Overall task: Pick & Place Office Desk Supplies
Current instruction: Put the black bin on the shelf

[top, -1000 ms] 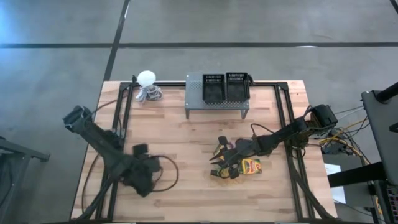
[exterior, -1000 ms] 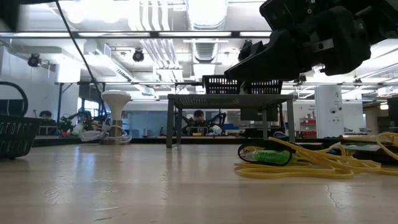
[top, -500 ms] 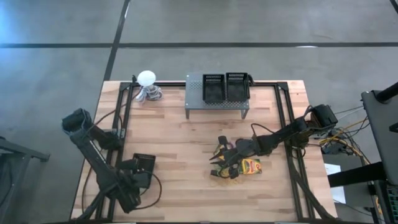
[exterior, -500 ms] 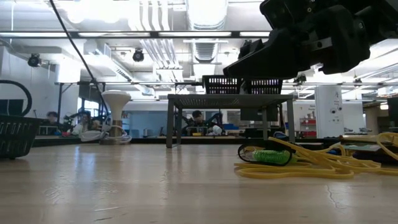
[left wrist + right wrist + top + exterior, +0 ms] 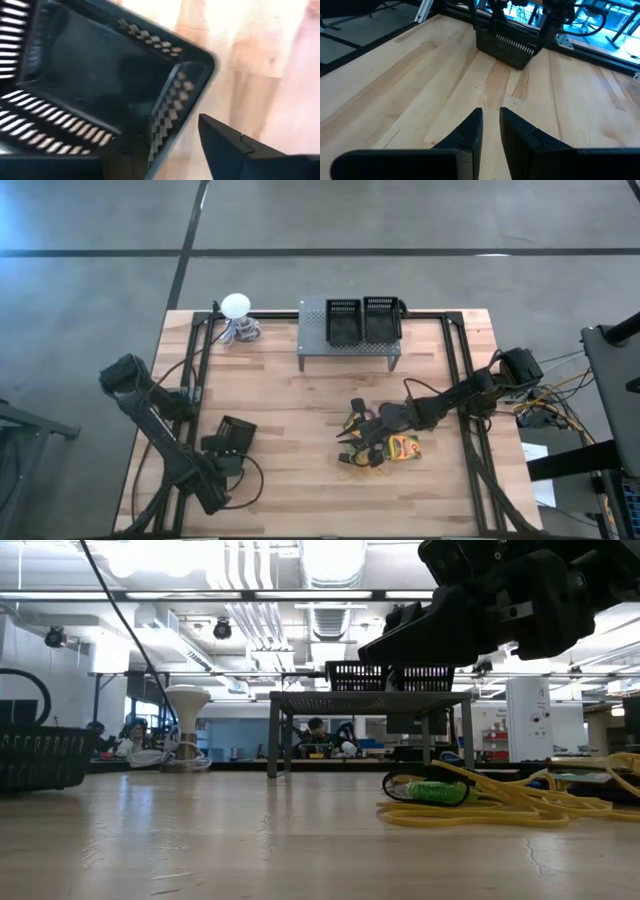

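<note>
Near the table's front-left corner, your left gripper point(image 5: 228, 457) sits at the black basket point(image 5: 233, 435), grip unclear. Supplies pile point(image 5: 385, 448) lies front-right under the nearly closed, empty right gripper point(image 5: 358, 432); set basket down level.

A: What stands at the back of the wooden table point(image 5: 300, 395)?

B: A grey perforated stand point(image 5: 347, 350) with two black mesh baskets point(image 5: 362, 318) side by side on top; at the back left corner, a white ball-shaped object point(image 5: 236, 305) on a coiled grey base.

A: Anything nearer the front?

B: A third black mesh basket point(image 5: 232, 436) on the left; people sit in the room beyond.
</note>
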Tool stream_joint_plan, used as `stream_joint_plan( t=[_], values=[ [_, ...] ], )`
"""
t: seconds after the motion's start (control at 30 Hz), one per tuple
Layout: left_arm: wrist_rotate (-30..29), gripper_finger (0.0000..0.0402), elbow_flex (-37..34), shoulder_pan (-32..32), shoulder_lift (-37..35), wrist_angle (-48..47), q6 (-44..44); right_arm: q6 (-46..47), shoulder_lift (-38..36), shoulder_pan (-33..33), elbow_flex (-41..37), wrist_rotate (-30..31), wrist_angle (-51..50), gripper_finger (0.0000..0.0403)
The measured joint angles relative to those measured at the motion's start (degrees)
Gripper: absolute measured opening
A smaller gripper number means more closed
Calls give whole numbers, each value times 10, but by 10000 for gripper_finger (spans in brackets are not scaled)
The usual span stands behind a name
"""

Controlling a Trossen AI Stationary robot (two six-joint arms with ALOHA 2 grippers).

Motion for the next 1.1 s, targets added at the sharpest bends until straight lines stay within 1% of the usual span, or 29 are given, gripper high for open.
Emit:
stream_joint_plan(
  t=[0.2, 0.27, 0.37, 0.5, 0.6, 0.67, 0.73, 0.83, 0.9, 0.97, 1.03, 1.1],
  values=[
    [0, 145, -27, 2, 0, -5, 14, 2, 0, 0, 0, 0, -1, 61],
    [1, 134, -36, 8, 0, -5, 17, 2, 0, 0, 0, 0, -1, 61],
    [1, 95, -33, 31, 0, -5, 54, 2, 0, 0, 0, 0, -1, 61],
    [17, 18, 0, 89, 0, -4, 129, 2, 0, 0, 0, 0, 0, 61],
    [29, 11, 52, 142, 0, -28, 190, 2, 0, 0, 0, 0, 0, 61],
    [28, 12, 102, 180, 0, -78, 222, 2, 0, 0, 0, 0, 0, 61],
    [18, 10, 160, 220, 0, -155, 249, 2, 0, 0, 0, 0, 0, 61],
    [-26, 9, 253, 285, 0, -269, 282, 2, 0, 0, 0, 0, 0, 61],
    [-64, 9, 311, 334, 0, -323, 314, 2, 0, 0, 0, 0, -1, 61],
    [-120, 8, 356, 387, 0, -332, 372, 2, 0, 0, 0, 0, -1, 61],
    [-163, 8, 384, 443, 0, -312, 441, 2, 0, 0, 0, 0, -1, 61],
    [-168, 8, 396, 508, 3, -264, 518, 2, 0, 0, 0, 0, -1, 61]
  ],
)
